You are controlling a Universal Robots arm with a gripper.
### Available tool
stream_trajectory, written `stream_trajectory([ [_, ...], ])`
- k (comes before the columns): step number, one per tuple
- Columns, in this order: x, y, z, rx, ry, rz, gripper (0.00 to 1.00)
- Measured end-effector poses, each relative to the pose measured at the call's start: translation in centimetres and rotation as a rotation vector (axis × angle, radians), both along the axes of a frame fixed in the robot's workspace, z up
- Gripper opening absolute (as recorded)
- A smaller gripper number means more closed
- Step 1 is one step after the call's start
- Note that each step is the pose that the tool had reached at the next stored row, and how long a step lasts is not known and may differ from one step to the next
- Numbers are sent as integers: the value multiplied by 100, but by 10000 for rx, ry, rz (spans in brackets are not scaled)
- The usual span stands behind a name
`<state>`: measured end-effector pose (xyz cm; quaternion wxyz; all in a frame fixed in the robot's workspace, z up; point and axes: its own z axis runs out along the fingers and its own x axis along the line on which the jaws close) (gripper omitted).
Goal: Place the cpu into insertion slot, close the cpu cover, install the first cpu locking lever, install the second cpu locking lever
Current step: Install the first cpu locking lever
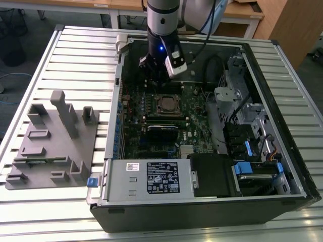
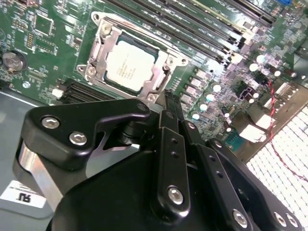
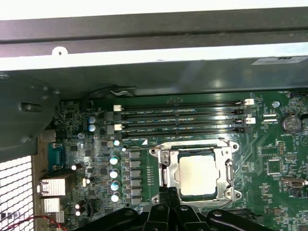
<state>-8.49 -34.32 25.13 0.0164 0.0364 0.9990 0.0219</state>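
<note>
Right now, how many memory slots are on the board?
8 memory slots, four between the cpu and the case wall in the first wrist view and four on the cpu's other side. Those other four are mostly hidden by the gripper in that view.

Your arm and gripper, up close.
Your arm [image 1: 162, 20] is a silver-grey tube with a pale blue joint cover, a small blue light [image 1: 161, 49], a white camera block [image 1: 175, 63] at the wrist and a black cable [image 1: 209, 30] alongside. Your gripper [image 2: 171, 98] is matte black, its linked bars pinned with silver screws [image 2: 78, 139].
</note>
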Motion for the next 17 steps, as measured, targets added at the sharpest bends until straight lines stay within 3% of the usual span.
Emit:
stream_trajectory([
  [5, -80, 0, -1, 0, 0, -1, 10],
  [17, -86, 0, 25, 0, 1, 0, 10],
])
